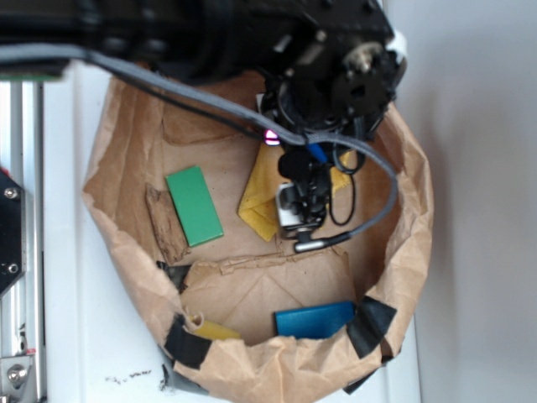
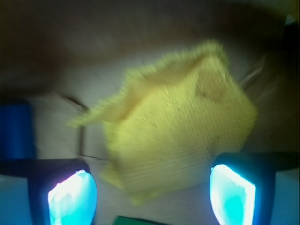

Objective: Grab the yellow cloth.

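A big brown paper bag [image 1: 403, 218] lies open on a white table [image 1: 75, 336], and everything sits inside it. The yellow cloth [image 1: 262, 191] lies on the floor of the bag, near the middle and a bit toward the bag's upper right side in the outside view. It is soft and wrinkly, with a fuzzy edge.

The gripper [image 1: 300, 220] hangs right over the yellow cloth, with the black arm [image 1: 252, 34] reaching in from the top of the picture. A gray cable [image 1: 369, 159] loops around beside it. In the outside view the arm hides part of the cloth, so only its left side and a small bit on the right show.

In the wrist view the yellow cloth [image 2: 183, 136] fills the middle of the picture. The two fingers [image 2: 72, 197] glow light blue at the bottom corners, one on each side of the cloth. The fingers are spread wide apart. The cloth's near edge reaches down between them. The picture is blurry, and I cannot tell if the fingers touch the cloth.

A green block [image 1: 194, 205] lies in the bag to the left of the cloth, well apart from it. A blue block [image 1: 314, 320] rests near the bag's lower edge. A small yellow block [image 1: 214, 330] sits near the lower left edge, partly under black tape [image 1: 185, 342].
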